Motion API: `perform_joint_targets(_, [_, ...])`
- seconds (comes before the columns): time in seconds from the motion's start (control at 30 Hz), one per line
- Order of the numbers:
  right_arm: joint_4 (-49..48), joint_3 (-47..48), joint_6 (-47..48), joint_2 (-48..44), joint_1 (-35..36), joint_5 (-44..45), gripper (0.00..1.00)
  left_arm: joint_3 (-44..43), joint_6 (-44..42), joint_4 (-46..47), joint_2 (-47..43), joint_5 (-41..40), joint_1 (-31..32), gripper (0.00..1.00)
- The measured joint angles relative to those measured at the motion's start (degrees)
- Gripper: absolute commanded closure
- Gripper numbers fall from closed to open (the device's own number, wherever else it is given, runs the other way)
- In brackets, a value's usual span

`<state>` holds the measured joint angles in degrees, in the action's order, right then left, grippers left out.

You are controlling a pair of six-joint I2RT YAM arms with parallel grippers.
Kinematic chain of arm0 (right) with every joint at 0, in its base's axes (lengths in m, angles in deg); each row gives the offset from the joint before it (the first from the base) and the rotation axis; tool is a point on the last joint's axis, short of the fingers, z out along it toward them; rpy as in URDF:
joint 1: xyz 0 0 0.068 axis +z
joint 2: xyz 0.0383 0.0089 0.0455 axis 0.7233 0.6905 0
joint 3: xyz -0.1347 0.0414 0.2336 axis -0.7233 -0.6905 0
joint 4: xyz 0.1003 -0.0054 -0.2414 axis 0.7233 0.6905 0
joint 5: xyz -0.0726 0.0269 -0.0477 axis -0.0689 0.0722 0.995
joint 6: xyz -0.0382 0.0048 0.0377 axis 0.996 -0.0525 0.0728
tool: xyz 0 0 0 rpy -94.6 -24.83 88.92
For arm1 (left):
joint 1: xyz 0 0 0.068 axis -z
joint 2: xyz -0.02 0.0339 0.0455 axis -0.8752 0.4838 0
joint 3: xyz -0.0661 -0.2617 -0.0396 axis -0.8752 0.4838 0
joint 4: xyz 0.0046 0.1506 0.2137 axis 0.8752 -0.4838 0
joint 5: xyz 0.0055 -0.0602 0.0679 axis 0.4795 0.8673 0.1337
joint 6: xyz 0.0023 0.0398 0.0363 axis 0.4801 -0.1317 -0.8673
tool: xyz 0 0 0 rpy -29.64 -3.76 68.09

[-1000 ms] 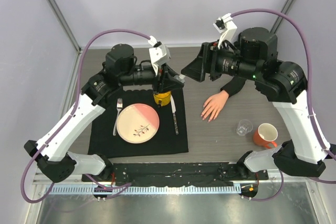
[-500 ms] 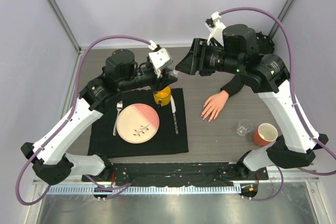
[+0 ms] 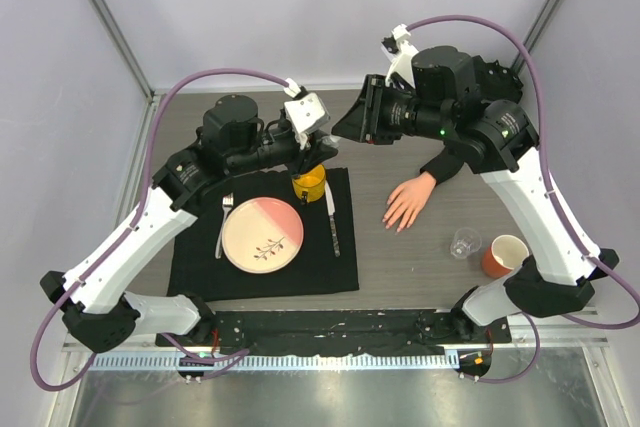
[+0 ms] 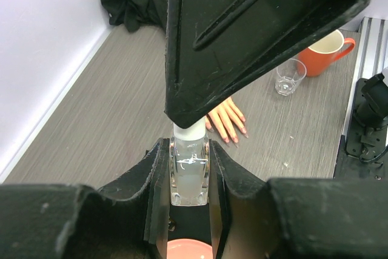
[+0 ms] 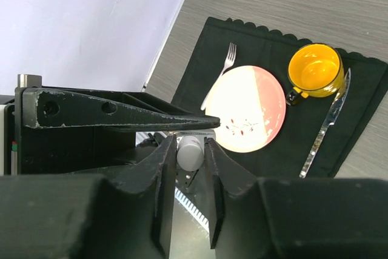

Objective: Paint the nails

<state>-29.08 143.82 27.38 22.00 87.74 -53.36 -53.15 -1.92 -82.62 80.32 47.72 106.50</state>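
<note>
Nails (image 4: 235,139) first: they're on the pale mannequin hand (image 3: 408,202), which lies flat on the desk (image 3: 420,277) to the right of the black placemat (image 3: 200,267). Its fingers are spread toward the arm bases and its black sleeve (image 3: 446,161) is behind it. They're too small on my screen to say more about them.

Both grippers meet in the air over the back edge of the placemat, roughly above the yellow mug (image 3: 310,185) and well apart from the hand. My left gripper (image 4: 188,150) is clenched on a small clear bottle (image 4: 190,177), squeezing its sides. My right gripper (image 5: 190,144) comes at it from the opposite end, fingers hugging the white cap (image 5: 190,154) on both sides. I honestly can't tell if it's pinching or just touching.

Plate (image 3: 262,234), fork (image 3: 223,219) and knife (image 3: 332,219) sit on the placemat. A clear cup (image 3: 464,243) and an orange mug (image 3: 506,257) stand side by side near the front right.
</note>
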Motion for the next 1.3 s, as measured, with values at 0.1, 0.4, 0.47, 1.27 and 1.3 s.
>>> perform_joint_targets(0.1, [-0.5, -0.4, 0.0, 0.0, 0.1, 0.0, 0.85, 0.1, 0.0, 0.0, 0.0, 0.1, 0.0, 1.00])
perform_joint_targets(0.4, [-0.2, -1.9, 4.2, -1.5, 0.5, -0.2, 0.99, -0.4, -0.3, -2.0, 0.3, 4.3, -0.1, 1.00])
perform_joint_targets(0.47, [-0.4, -3.0, 6.4, -2.7, 0.6, -1.1, 0.99, -0.6, -0.7, -2.8, 0.3, 6.6, -0.1, 1.00])
perform_joint_targets(1.27, [-11.2, -18.4, 18.8, -16.0, 0.5, -14.4, 0.99, -7.0, 3.5, -9.9, 4.0, 25.2, -0.2, 1.00])
perform_joint_targets(1.3, [-11.7, -18.7, 18.6, -16.2, 0.5, -14.1, 0.99, -6.8, 3.6, -9.6, 3.9, 24.8, -0.2, 1.00])
